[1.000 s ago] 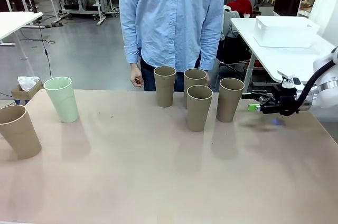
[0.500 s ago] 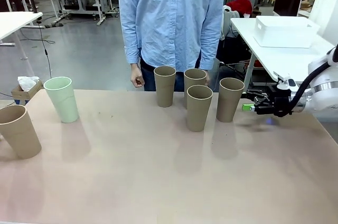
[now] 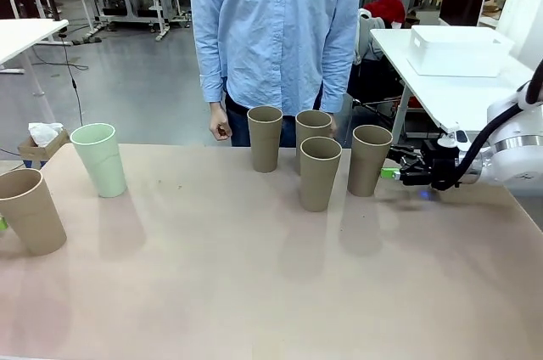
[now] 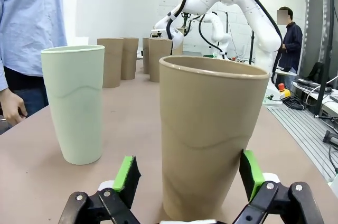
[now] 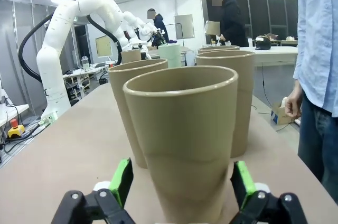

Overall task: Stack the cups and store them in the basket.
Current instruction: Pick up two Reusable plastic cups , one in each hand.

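Now pre-grasp: right fingers spread astride brown cup far from green cup; left fingers spread too; next pinch, lift.

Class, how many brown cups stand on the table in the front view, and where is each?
5. The left-edge cup stands alone; four group near the person: back-left cup, back-middle cup, front-middle cup, right cup. Others may sit outside the frame.
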{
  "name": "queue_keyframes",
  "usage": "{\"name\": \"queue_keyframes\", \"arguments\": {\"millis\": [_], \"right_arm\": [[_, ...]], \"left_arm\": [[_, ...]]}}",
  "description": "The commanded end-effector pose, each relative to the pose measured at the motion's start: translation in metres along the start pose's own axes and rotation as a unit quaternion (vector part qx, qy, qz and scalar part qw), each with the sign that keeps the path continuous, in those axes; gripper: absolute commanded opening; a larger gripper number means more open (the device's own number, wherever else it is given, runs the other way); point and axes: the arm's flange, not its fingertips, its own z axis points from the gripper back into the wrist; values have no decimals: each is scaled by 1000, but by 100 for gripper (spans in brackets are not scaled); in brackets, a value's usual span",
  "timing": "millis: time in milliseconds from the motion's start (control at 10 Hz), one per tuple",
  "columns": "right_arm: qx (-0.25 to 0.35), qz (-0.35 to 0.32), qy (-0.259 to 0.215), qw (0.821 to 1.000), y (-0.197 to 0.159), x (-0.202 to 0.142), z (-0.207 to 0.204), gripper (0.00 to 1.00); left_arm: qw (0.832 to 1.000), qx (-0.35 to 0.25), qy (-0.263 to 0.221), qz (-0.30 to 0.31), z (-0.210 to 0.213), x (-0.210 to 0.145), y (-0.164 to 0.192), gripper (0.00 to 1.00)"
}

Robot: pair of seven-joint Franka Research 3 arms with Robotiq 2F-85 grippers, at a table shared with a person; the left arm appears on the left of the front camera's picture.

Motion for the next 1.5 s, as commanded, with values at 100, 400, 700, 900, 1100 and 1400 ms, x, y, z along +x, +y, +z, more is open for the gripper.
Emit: {"name": "queue_keyframes", "arguments": {"millis": [100, 400, 700, 900, 1100, 1400], "right_arm": [[-19, 7, -8, 1000, 4, -1, -5, 100], [-25, -1, -12, 1000, 5, 0, -5, 100], [-25, -11, -10, 1000, 6, -2, -7, 100], [-28, -13, -11, 999, 6, -1, -10, 100], [-31, -18, -10, 999, 5, -1, -17, 100], [-26, -19, -7, 999, 4, -2, -31, 100]], "left_arm": [[999, 28, 2, -21, -7, 0, -7, 100], [1000, 0, -4, -14, -7, 1, -8, 100], [999, -31, 1, -8, -12, 3, -17, 100], [999, -33, 3, -12, -28, 0, -19, 100], [999, -24, 2, -22, -43, -6, -18, 100], [1000, -28, 0, -13, -54, -11, -16, 100]]}}
